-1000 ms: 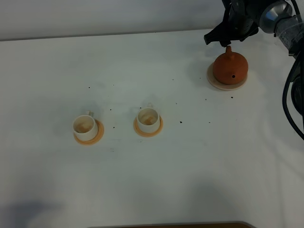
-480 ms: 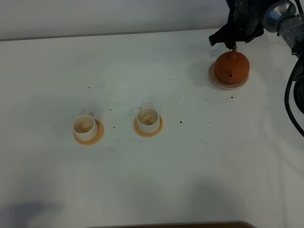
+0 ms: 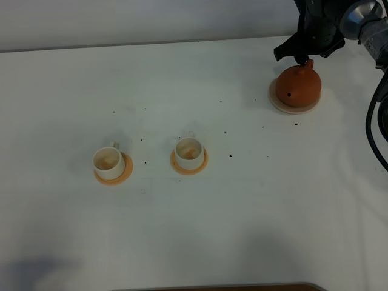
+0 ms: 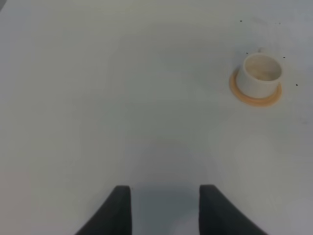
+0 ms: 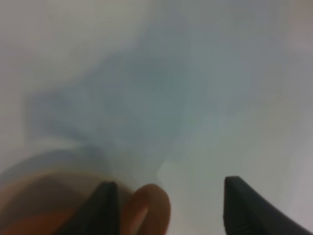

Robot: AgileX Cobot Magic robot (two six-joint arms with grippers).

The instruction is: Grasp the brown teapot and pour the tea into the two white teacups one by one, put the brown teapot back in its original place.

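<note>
The brown teapot (image 3: 297, 86) sits on the pale beige saucer (image 3: 283, 107) at the far right of the table. My right gripper (image 3: 305, 52) hovers just behind and above it, fingers apart. In the right wrist view the right gripper (image 5: 171, 193) is open, with a blurred brown loop of the teapot (image 5: 146, 208) between the fingers, close to one finger (image 5: 105, 205). The two white teacups (image 3: 108, 159) (image 3: 188, 148) stand on orange coasters left of centre. My left gripper (image 4: 165, 208) is open and empty over bare table, with one teacup (image 4: 262, 73) ahead of it.
Orange coasters (image 3: 116, 176) (image 3: 202, 162) lie under the cups. Small dark specks dot the white table (image 3: 242, 212). Black cables (image 3: 374, 127) hang along the right edge. The table's far edge meets a grey wall behind the teapot.
My right gripper has moved slightly right behind the teapot. The teapot and its saucer have shifted a little right, and the handle now points more to the right. The cups have not moved.
</note>
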